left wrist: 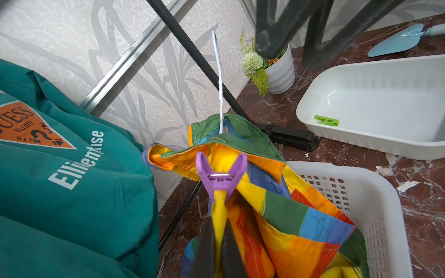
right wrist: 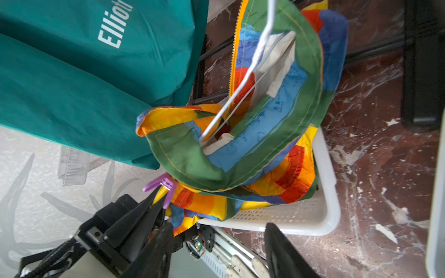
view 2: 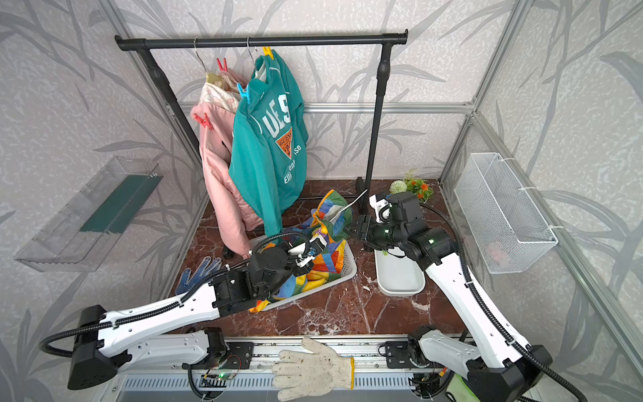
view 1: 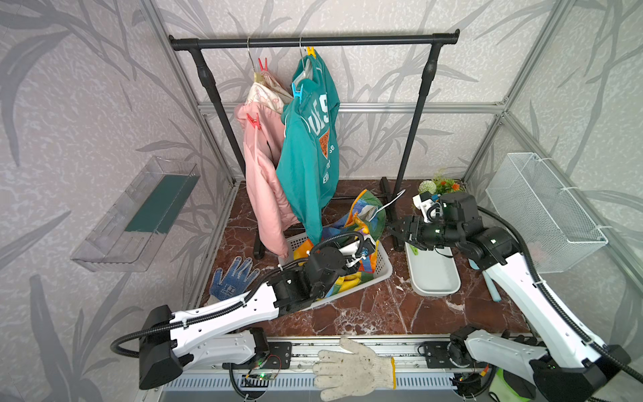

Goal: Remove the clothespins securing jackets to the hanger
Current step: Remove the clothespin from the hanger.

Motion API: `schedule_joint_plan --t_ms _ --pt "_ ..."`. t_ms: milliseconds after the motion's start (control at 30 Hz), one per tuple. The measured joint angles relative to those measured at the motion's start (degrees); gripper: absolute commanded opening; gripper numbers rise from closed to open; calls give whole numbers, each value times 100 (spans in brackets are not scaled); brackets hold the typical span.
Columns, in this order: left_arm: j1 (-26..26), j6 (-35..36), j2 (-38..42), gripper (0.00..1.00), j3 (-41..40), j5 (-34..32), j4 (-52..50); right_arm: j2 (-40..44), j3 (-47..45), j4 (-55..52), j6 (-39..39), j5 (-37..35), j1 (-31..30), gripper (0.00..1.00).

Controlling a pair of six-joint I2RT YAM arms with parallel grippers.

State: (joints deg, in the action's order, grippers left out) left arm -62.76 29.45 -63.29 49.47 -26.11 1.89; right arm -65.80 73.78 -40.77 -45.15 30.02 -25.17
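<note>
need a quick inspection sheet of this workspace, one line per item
surface: marble-look tabletop, white flecks
job's things: pink jacket with two red clothespins, teal jacket with blue clothespin and yellow clothespin, both on the rack; rainbow jacket partly in white basket, purple clothespin on it; green clothespin in white tray
clutter: blue glove, white glove, plant pot, trowel
grippers: left gripper shut on rainbow jacket below purple clothespin; right gripper open, empty
cables: black conduits along both arms
surroundings: clear wall bin, wire basket
</note>
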Motion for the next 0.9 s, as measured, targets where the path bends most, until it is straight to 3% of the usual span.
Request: schedule_joint_plan --t_ms 300,900 --pt "-61 195 26 0 -153 72 214 -673 435 -24 -400 433 -417 63" --pt "-142 450 -136 0 -164 76 562 -914 448 35 -940 601 -643 61"
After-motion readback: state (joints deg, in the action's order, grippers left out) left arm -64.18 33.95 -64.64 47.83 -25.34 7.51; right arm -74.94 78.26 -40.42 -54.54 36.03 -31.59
